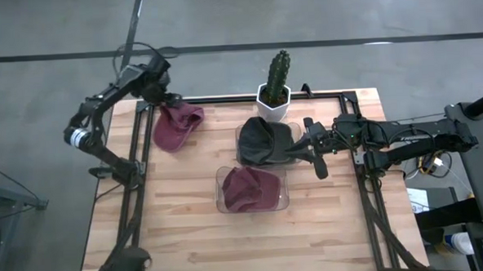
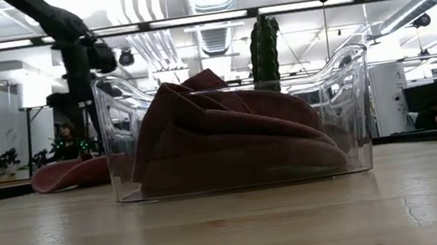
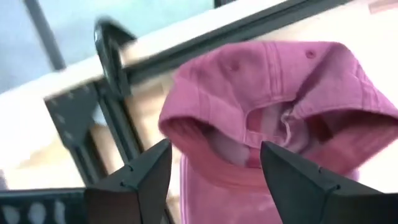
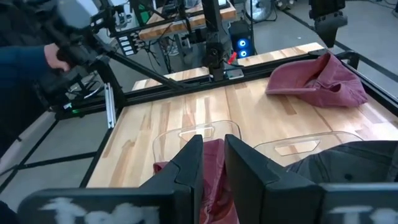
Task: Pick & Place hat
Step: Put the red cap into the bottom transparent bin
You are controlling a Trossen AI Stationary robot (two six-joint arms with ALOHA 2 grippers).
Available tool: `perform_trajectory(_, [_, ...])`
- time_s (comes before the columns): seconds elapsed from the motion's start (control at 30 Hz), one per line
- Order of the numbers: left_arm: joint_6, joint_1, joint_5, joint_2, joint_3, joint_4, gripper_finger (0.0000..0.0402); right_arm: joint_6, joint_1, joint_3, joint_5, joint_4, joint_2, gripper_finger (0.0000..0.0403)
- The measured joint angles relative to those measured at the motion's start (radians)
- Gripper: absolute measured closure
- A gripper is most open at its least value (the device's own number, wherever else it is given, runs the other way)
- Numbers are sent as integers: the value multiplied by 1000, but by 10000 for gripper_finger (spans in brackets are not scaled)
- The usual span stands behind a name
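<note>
Overhead view of a wooden desk inside a black metal frame. A maroon cap lies loose on the bare desk at upper left of the frame, close to the frame's corner. The left gripper hangs just above that cap's far edge; in the left wrist view its jaws stand wide apart, one finger at the left edge and the other over the middle of the pink-looking cap, which is not gripped.

Two clear plastic bins occupy the centre of the overhead frame. The nearer bin holds a second maroon cap; the farther bin, touching it from above in the frame, holds a black cap. A potted cactus in a white pot stands just above the farther bin, at the desk's top edge.

The right gripper reaches in from the right side of the frame, beside the black cap. In the right wrist view its jaws are narrow, a slim gap between the fingers, holding nothing, above the clear bins.

In the low view the nearer bin fills the centre, hiding most of the desk behind it; the cactus rises behind its rim, and the loose cap shows at left.
</note>
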Motion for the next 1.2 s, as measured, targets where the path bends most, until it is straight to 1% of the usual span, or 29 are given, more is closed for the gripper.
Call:
perform_trajectory(0.1, [12, 81, 155, 2, -1, -32, 164, -2, 0, 0, 0, 0, 0, 344])
perform_trajectory(0.17, [23, 113, 265, 3, -2, -26, 164, -3, 0, 0, 0, 0, 0, 343])
perform_trajectory(0.2, [24, 123, 293, 3, -2, -20, 164, -1, 0, 0, 0, 0, 0, 342])
perform_trajectory(0.27, [23, 127, 309, 4, -2, -4, 164, 4, 0, 0, 0, 0, 0, 340])
perform_trajectory(0.37, [14, 125, 279, 4, -3, 22, 164, 6, 0, 0, 0, 0, 0, 339])
perform_trajectory(0.5, [-73, 123, 243, 4, -6, 77, 164, 27, 0, 0, 0, 0, 0, 343])
perform_trajectory(0.67, [-135, 111, 201, 14, -7, 74, 164, 28, 0, 0, 0, 0, 0, 343])
perform_trajectory(0.87, [-235, 65, 74, 58, -13, 41, 164, 28, 0, 0, 0, 1, 0, 343])
perform_trajectory(0.93, [-271, 59, 46, 68, -9, 45, 164, 29, 0, 0, 0, 1, 0, 344])
perform_trajectory(1.03, [-347, 60, 41, 76, -1, 53, 164, 40, 0, 0, 0, 1, 0, 343])
perform_trajectory(1.2, [-367, 60, 37, 93, -3, 64, 164, 42, 0, 0, 0, 1, 0, 342])
